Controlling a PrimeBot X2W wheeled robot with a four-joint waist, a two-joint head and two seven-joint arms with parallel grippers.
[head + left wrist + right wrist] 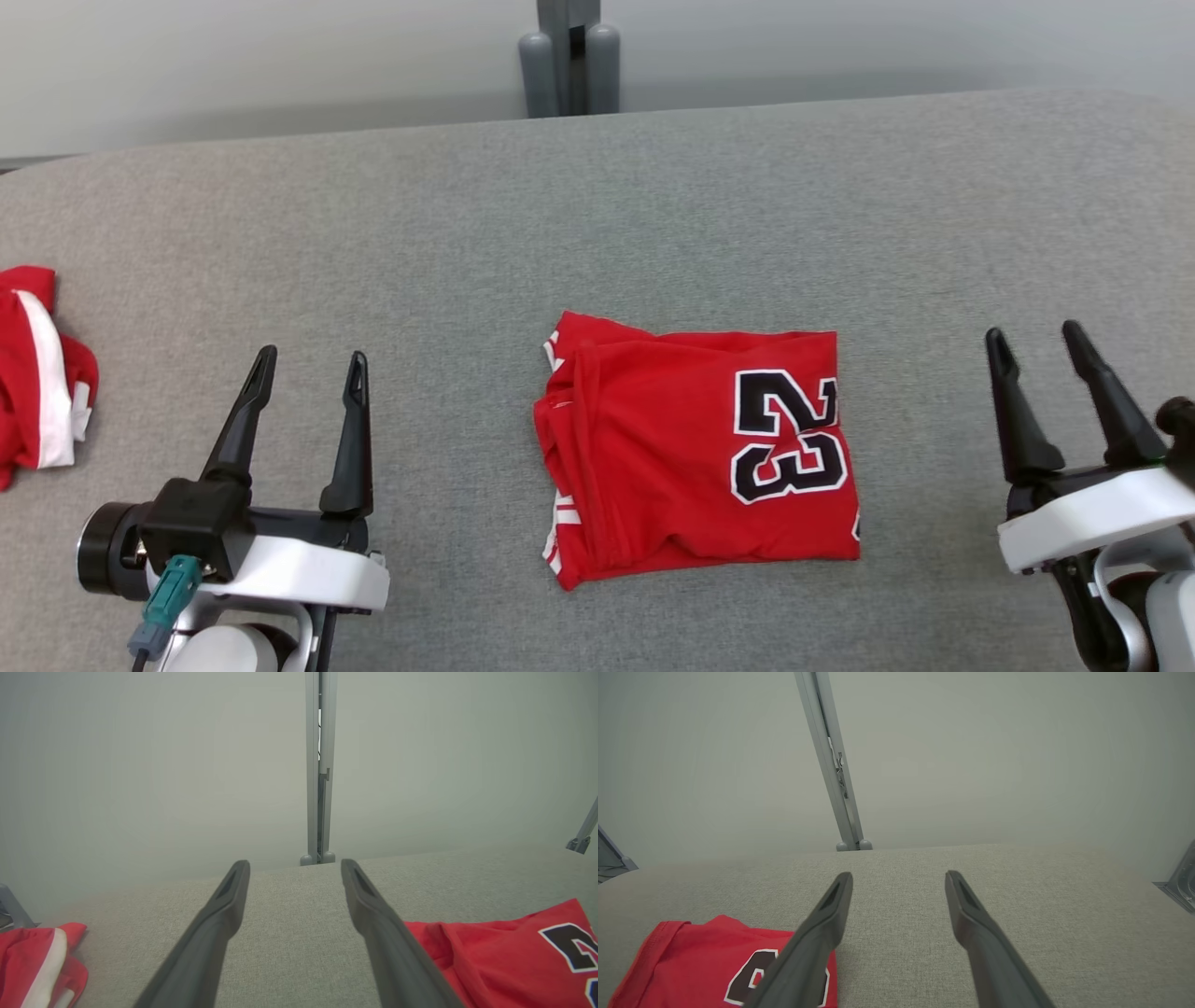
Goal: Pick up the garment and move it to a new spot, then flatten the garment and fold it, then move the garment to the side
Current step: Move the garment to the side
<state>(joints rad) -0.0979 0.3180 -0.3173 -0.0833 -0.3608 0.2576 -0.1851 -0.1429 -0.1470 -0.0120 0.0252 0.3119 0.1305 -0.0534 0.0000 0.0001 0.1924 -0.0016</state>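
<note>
The garment (700,448) is a red jersey with a black and white 23, folded into a rough square near the middle of the grey table. Its edge also shows in the left wrist view (504,961) and in the right wrist view (710,961). My left gripper (308,369) hovers open to the left of the jersey, nothing between its fingers (219,919). My right gripper (1034,338) stands open to the right of the jersey, apart from it, with empty fingers (826,924).
A second red and white garment (37,373) lies crumpled at the table's left edge, seen too in the left wrist view (42,966). A grey post (569,56) stands behind the table's far edge. The grey cloth tabletop (653,215) spreads wide beyond the jersey.
</note>
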